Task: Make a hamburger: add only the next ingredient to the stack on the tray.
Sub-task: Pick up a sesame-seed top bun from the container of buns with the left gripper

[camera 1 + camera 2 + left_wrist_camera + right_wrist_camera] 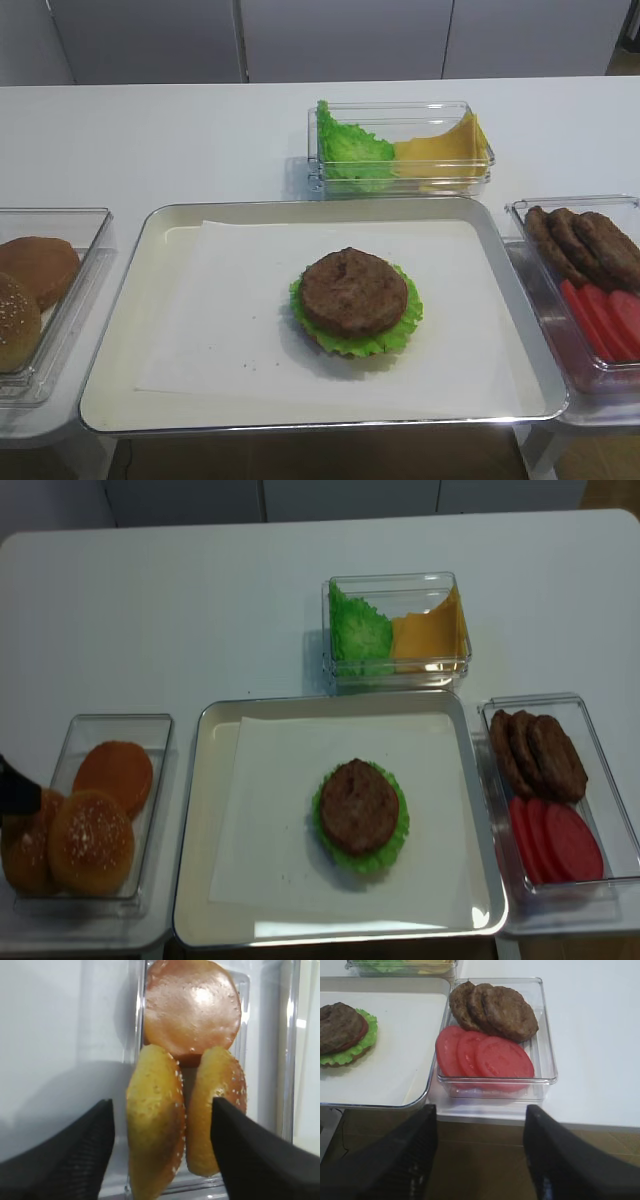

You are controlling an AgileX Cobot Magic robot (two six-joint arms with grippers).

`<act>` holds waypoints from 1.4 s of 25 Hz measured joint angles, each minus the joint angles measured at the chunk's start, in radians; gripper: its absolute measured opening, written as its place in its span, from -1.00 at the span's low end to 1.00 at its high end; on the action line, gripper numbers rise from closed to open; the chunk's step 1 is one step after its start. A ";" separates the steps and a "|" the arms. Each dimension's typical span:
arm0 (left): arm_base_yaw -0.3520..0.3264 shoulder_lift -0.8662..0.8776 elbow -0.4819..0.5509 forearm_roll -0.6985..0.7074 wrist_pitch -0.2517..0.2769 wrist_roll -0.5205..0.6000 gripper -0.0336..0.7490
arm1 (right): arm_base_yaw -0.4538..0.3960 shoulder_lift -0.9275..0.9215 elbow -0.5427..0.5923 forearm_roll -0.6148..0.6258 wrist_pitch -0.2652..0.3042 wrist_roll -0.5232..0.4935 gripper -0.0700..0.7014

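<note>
Your left gripper fills the bottom of the left wrist view, its two dark fingers spread wide either side of two domed golden sesame-seeded bun tops that stand on edge in a clear plastic box; whether the fingers touch either bun you cannot tell. A smooth, seedless orange-brown bun lies flat beyond them, at the top of the frame. In the realsense overhead view that same box sits at lower left, just beside the large shiny metal tray lined with white paper. Near the tray's centre sits the stack, a round brown patty over ruffled green lettuce, with nothing on top of it. Your right gripper hangs at the bottom of the right wrist view, its fingers apart and holding nothing, below a clear box of dark patties and red tomato slices. At top centre of the overhead view, another clear box holds green lettuce and yellow cheese.
</note>
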 joint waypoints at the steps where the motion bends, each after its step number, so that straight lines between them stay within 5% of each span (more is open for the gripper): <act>1: 0.000 0.000 0.000 0.002 0.002 0.000 0.24 | 0.000 0.000 0.000 0.000 0.000 0.000 0.30; 16: 0.000 0.047 0.000 0.017 0.004 0.000 0.17 | 0.000 0.000 0.000 0.000 0.000 0.002 0.30; 31: 0.000 0.047 0.000 0.004 0.035 0.000 -0.44 | 0.000 0.000 0.000 0.000 0.000 0.004 0.30; 35: 0.000 0.047 0.000 0.000 0.039 0.000 -0.47 | 0.000 0.000 0.000 0.000 0.000 0.004 0.30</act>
